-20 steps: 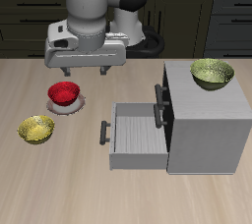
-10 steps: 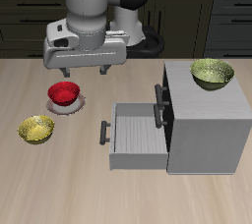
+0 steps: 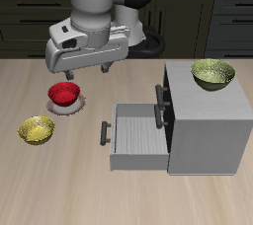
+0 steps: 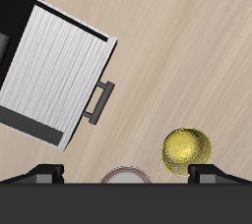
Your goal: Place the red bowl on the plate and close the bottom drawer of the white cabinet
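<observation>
The Franka arm is hanging high over the back part of the table [image 3: 119, 194], its wrist block tilted a little, and the claw [image 3: 85, 71] is pointing down with its two short fingers [image 3: 67, 73] standing wide apart and gripping nothing. It is hovering above and just behind the red bowl [image 3: 64, 94], well clear of it. The red bowl is sitting on the plate [image 3: 65, 108], whose reddish-brown rim is showing around the bowl's base; nothing is showing inside the bowl. In the wrist view only a pale arc of the plate [image 4: 126, 176] is peeking out at the picture's edge between the two dark fingertips [image 4: 49, 172]. A yellow-gold bowl [image 3: 37, 129] is resting on the table nearer the front edge, near the plate but apart from it, and it is looking empty in the wrist view [image 4: 187, 149] too. The white cabinet [image 3: 208, 120] is standing on the table, and an olive-green bowl [image 3: 212, 73] is sitting on its top. The bottom drawer [image 3: 136, 135] is standing pulled far out toward the bowls, its dark bar handle [image 3: 105, 133] facing them, and its light-grey box is holding nothing. The upper drawer front [image 3: 162, 97] is lying flush with the cabinet.
</observation>
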### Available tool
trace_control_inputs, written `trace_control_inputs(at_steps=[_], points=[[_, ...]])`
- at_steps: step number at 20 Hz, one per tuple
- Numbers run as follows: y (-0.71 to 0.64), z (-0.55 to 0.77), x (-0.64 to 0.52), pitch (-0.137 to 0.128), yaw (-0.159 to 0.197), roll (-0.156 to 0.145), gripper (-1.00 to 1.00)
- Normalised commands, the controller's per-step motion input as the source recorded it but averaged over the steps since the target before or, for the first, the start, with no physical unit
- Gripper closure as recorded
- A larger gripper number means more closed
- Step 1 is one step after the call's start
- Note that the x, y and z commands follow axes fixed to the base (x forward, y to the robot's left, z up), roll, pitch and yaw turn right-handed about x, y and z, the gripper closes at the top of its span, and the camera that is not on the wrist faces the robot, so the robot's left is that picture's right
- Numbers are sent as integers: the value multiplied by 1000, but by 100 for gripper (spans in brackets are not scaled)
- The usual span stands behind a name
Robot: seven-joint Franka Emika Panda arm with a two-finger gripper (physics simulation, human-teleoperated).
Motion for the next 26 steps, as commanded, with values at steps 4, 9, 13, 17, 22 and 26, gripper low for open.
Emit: trace_control_inputs(at_steps=[4, 9, 13, 17, 22, 26], points=[[10, -128, -27, -9, 314, 32, -100], [-29, -46, -79, -21, 216, 21, -100], [-26, -34, -108, -66, 275, 4, -100], [19, -149, -41, 34, 195, 12, -100], [11, -135, -11, 21, 211, 18, -100], [-39, -50, 5, -49, 235, -3, -100]])
